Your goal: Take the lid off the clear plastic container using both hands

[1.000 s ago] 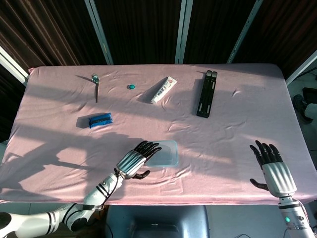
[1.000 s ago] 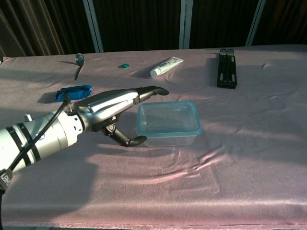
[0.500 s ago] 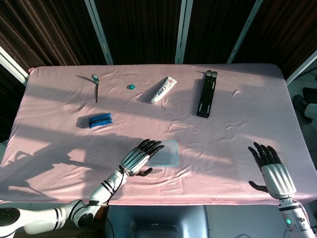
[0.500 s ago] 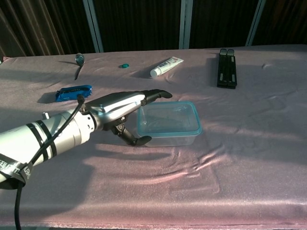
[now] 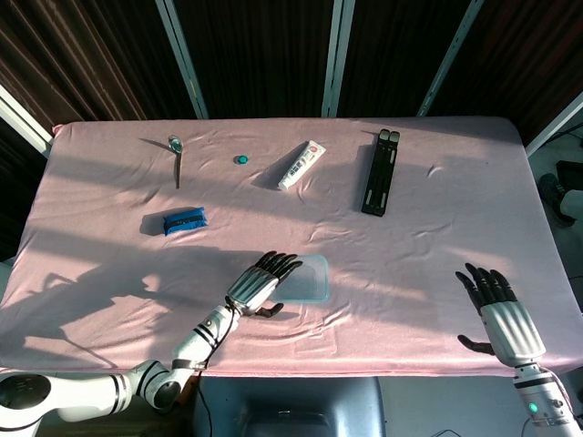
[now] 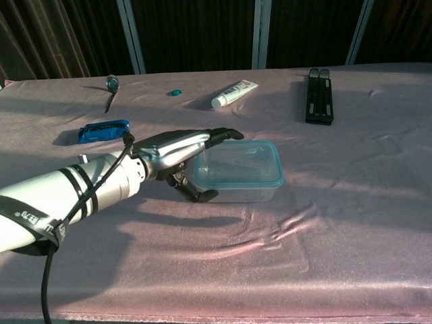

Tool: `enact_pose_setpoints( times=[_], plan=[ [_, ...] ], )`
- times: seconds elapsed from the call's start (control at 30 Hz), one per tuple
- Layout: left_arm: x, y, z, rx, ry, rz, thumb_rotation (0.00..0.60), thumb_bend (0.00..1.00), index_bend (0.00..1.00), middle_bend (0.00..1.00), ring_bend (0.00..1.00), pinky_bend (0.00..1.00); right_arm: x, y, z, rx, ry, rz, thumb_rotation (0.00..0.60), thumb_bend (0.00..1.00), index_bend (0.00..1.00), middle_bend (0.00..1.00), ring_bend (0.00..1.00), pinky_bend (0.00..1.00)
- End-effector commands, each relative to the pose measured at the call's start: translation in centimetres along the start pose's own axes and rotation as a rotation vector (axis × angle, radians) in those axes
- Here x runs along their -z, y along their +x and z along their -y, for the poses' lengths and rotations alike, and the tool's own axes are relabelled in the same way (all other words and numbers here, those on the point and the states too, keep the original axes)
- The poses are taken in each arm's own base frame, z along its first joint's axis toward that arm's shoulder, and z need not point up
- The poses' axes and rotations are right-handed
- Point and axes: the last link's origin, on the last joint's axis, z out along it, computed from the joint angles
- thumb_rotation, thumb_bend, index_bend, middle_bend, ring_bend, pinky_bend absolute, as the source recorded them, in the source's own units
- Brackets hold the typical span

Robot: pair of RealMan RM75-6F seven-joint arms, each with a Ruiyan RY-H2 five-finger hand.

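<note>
My left hand has moved closer to the clear plastic container with the teal-rimmed lid than a moment ago; its fingers now reach over the container's left edge, and the thumb lies low by the left wall; the fingers are spread and hold nothing, and I cannot tell if they touch; the container stands on the pink tablecloth, near the front edge, lid still on; my right hand hovers open, well apart to the right, almost unchanged.
</note>
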Motion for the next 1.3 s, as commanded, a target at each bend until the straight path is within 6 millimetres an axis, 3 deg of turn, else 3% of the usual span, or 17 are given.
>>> enact_pose_setpoints(
  times=[0.03,0.53,0.63,0.8,0.97,1.1,1.3],
  plan=[
    [-0.2,0.0,0.0,-0.004,0.001,0.003,0.6,0.31,0.0,0.0,0.0,0.0,0.0,0.0,0.0,0.001,-0.002,0.002,0.6,0.15,0.0,0.0,0.0,0.0],
    [-1.7,-0.5,0.5,-0.03,0.043,0.023,0.6,0.3,0.0,0.01,0.0,0.0,0.0,0.0,-0.2,-0.003,-0.006,0.012,0.6,0.15,0.0,0.0,0.0,0.0],
    [-1.9,-0.7,0.5,-0.037,0.046,0.027,0.6,0.3,0.0,0.12,0.05,0.0,-0.1,0.0,-0.2,-0.002,-0.005,0.016,0.6,0.15,0.0,0.0,0.0,0.0],
    [-2.0,-1.0,0.5,-0.034,0.053,0.024,0.6,0.31,0.0,0.36,0.22,0.0,-0.1,-0.1,-0.1,0.0,0.0,0.021,0.6,0.15,0.0,0.0,0.0,0.0],
    [-1.9,-1.2,0.3,-0.04,0.039,0.006,0.6,0.32,0.0,0.5,0.31,0.01,-0.1,-0.1,-0.1,0.001,0.004,0.022,0.6,0.15,0.0,0.0,0.0,0.0],
    [-1.5,-1.6,0.1,-0.059,0.026,0.003,0.6,0.32,0.0,0.57,0.37,0.03,-0.1,-0.2,0.0,0.005,0.009,0.027,0.6,0.15,0.0,0.0,0.0,0.0],
    [0.0,-2.3,-0.4,-0.077,-0.017,-0.025,0.6,0.33,0.0,0.57,0.38,0.08,-1.3,-0.7,0.8,0.044,0.063,0.044,0.6,0.15,0.0,0.0,0.0,0.0]
  ],
)
